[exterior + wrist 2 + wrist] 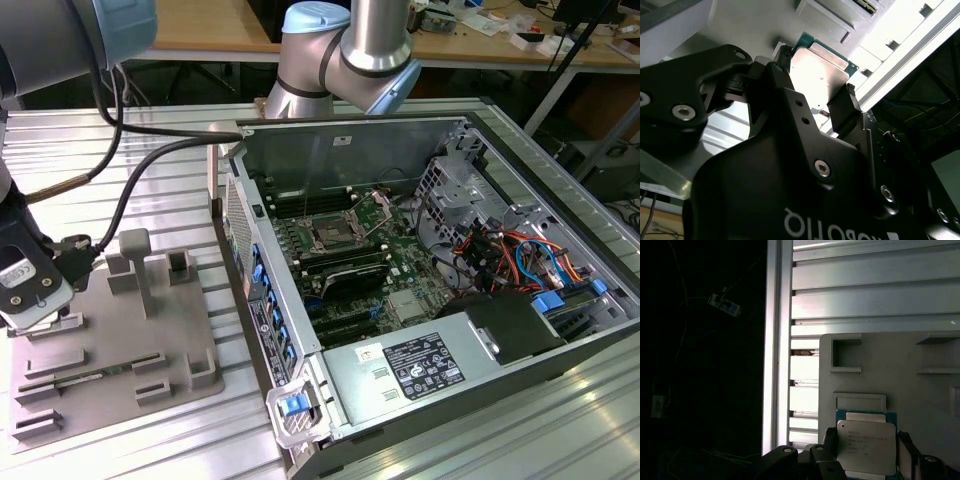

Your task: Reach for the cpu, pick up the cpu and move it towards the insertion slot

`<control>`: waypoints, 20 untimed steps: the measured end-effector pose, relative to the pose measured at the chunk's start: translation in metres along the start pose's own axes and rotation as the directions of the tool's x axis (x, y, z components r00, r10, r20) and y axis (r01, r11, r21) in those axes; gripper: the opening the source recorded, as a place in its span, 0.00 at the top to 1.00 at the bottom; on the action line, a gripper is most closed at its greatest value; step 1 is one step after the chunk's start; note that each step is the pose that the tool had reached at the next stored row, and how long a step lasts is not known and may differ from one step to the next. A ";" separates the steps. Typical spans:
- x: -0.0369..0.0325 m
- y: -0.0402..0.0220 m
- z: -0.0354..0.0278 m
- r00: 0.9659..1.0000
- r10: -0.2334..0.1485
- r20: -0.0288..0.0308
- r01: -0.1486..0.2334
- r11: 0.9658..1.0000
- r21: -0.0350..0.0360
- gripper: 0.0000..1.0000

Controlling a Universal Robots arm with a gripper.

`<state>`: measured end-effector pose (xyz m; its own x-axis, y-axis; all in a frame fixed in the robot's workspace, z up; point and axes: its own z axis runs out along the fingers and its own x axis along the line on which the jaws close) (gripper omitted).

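Observation:
The cpu (865, 450), a flat square chip with a pale metal top and a green rim, sits between my fingers in both wrist views, low over the grey plastic tray (890, 380). My gripper (866, 440) is shut on the cpu (820, 70), one black finger (842, 107) against each of two opposite edges. The chip no longer rests on the tray. In the exterior view my gripper (40, 315) is at the tray's (110, 350) left end. The insertion slot (330, 236), a dark socket with a shiny frame, lies inside the open computer case, near the exterior view's middle.
The open computer case (420, 130) has tall metal walls, a power supply (420, 365) at its front and coloured cables (520, 260) on its right. Raised blocks (140, 265) stand on the tray. A black cable (150, 165) hangs from the arm. The ribbed aluminium table (560, 420) ends beside the tray.

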<state>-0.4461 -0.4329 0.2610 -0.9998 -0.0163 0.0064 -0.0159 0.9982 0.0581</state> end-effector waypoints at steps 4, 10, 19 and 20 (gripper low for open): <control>0.0000 0.0001 -0.0015 1.000 0.000 0.000 0.000 1.000 0.000 0.45; 0.0000 0.0002 -0.0037 1.000 0.000 0.000 0.000 1.000 0.000 0.45; 0.0001 0.0004 -0.0073 1.000 0.000 0.000 0.000 1.000 0.000 0.45; 0.0001 0.0005 -0.0075 1.000 0.000 0.000 0.000 1.000 0.000 0.45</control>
<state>-0.4462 -0.4329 0.2685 -0.9998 -0.0163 0.0064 -0.0159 0.9982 0.0582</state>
